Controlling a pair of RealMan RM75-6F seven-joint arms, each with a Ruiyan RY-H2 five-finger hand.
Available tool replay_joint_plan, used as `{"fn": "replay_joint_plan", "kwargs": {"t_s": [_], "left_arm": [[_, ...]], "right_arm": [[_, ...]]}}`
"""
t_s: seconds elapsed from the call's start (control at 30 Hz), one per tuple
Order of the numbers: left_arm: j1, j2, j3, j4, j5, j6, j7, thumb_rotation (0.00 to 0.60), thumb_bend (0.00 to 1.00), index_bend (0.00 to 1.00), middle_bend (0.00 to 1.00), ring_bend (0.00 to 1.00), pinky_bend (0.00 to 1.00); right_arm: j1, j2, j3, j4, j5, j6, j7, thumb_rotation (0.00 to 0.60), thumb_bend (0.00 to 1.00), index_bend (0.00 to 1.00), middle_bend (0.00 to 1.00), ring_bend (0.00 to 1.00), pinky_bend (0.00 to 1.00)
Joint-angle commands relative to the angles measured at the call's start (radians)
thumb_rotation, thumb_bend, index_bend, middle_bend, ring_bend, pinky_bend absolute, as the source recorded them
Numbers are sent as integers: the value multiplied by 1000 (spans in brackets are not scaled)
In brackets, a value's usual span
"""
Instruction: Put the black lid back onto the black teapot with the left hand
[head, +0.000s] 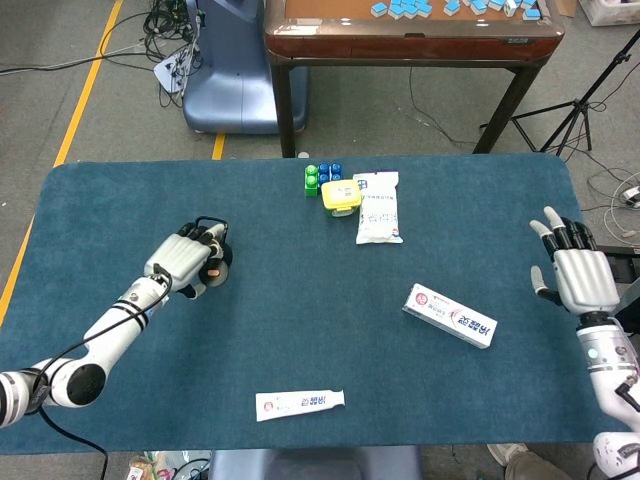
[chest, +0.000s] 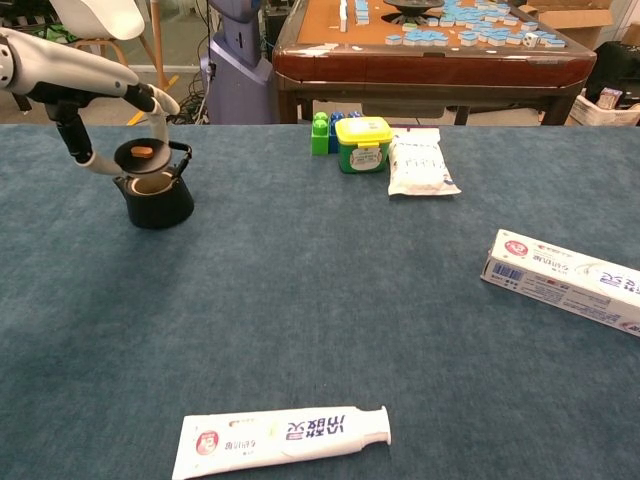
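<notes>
Blue felt covers the table (chest: 330, 300) I'm working over. My left hand (head: 183, 262) pinches the black lid (chest: 141, 154) in its fingers, holding it just above the open mouth of the black teapot (chest: 157, 199), not yet seated. My right hand (head: 571, 273) hangs at the table's far right edge, fingers spread, holding nothing, near the toothpaste box (head: 449, 315).

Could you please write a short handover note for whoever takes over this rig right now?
Left hand: holds the black lid just above the black teapot, whose mouth shows open beneath it.
Right hand: open, fingers spread, holding nothing, at the table's right edge.
Done: lid picked up and brought over the teapot.
Left: lower the lid onto the opening, seat it, let go.
</notes>
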Motion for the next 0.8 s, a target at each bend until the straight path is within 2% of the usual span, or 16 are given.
{"fn": "replay_joint_plan", "kwargs": {"t_s": [0.03,0.3,0.8], "left_arm": [[-13,-4,-1,45,24,-43,-44,600,306,437,0,0,0],[-16,-14,-11,152,108,-132,-166,600,305,437,0,0,0],[-1,-67,-58,328,339,-259,-423,600,305,438,0,0,0]], "right_arm": [[5,-5,2,-2,11,-2,-19,600,516,117,0,0,0],[11,-8,9,-24,38,7,-62,600,516,117,0,0,0],[34,-24,15,-69,89,14,-160,600,516,117,0,0,0]]}}
